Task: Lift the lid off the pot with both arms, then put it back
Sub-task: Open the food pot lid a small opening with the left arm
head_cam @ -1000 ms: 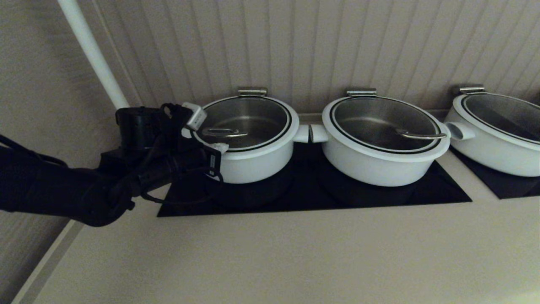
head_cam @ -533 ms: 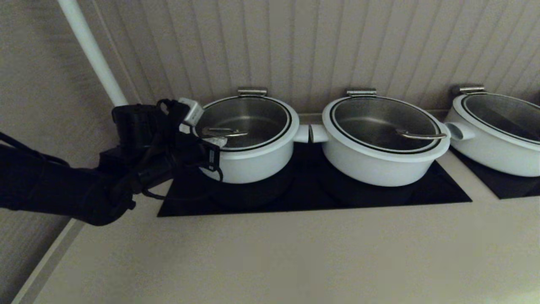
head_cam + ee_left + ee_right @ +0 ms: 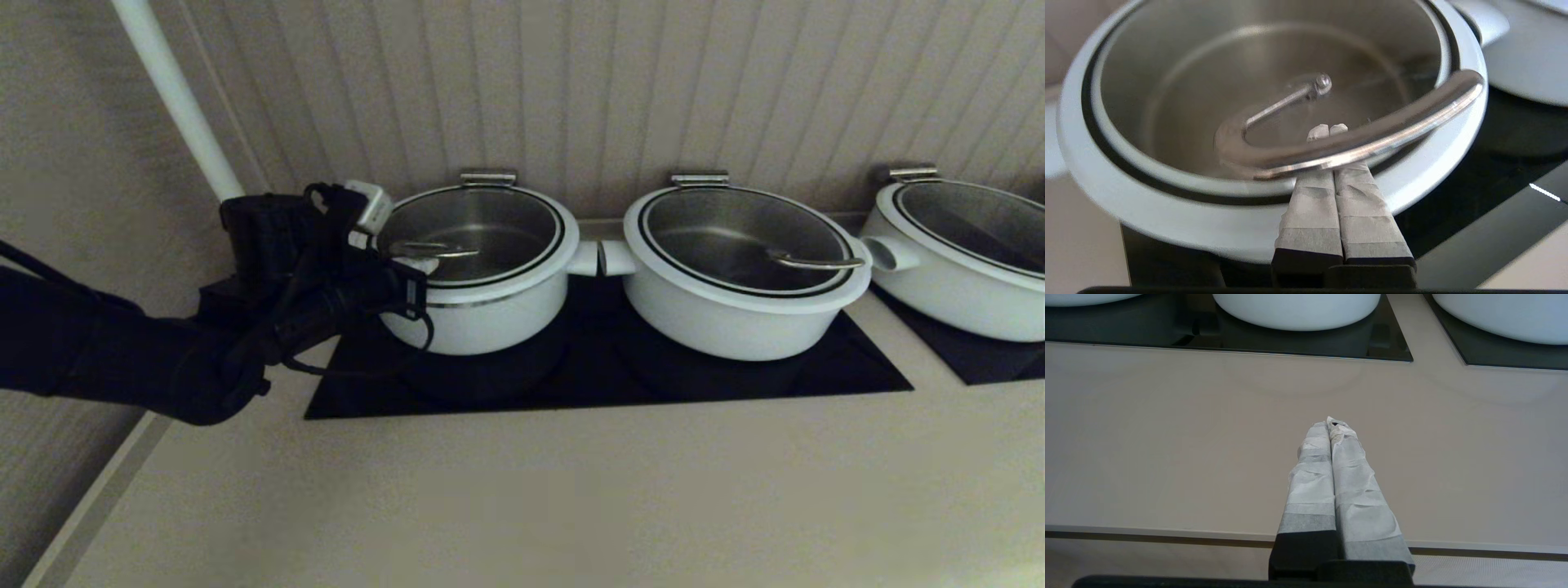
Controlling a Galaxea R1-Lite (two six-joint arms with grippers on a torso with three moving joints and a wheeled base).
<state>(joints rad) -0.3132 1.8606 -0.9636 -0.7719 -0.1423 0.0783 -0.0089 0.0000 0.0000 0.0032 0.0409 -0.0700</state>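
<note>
The pot [image 3: 490, 322] stands at the left of the black cooktop. The lid [image 3: 478, 233] sits on it with its left front edge raised a little, so a steel band shows under the white rim. My left gripper [image 3: 420, 263] is shut, and its taped fingers are slid under the lid's arched steel handle [image 3: 433, 251]. In the left wrist view the handle [image 3: 1363, 143] crosses over the closed fingers [image 3: 1310, 204], and the left gripper [image 3: 1327, 130] pokes past it above the glass. My right gripper [image 3: 1333, 424] is shut and empty over the beige counter, out of the head view.
Two wider white pots with lids [image 3: 735, 269] [image 3: 963, 253] stand to the right, the nearer one's side handle almost touching the pot's. A black cooktop panel [image 3: 612, 384] lies under them. A white pipe [image 3: 175, 98] and the ribbed wall stand behind. The beige counter [image 3: 531, 498] stretches in front.
My left gripper has risen slightly with its fingers under the handle. The lid's left front edge has lifted, and a thin steel gap now shows between rim and pot.
</note>
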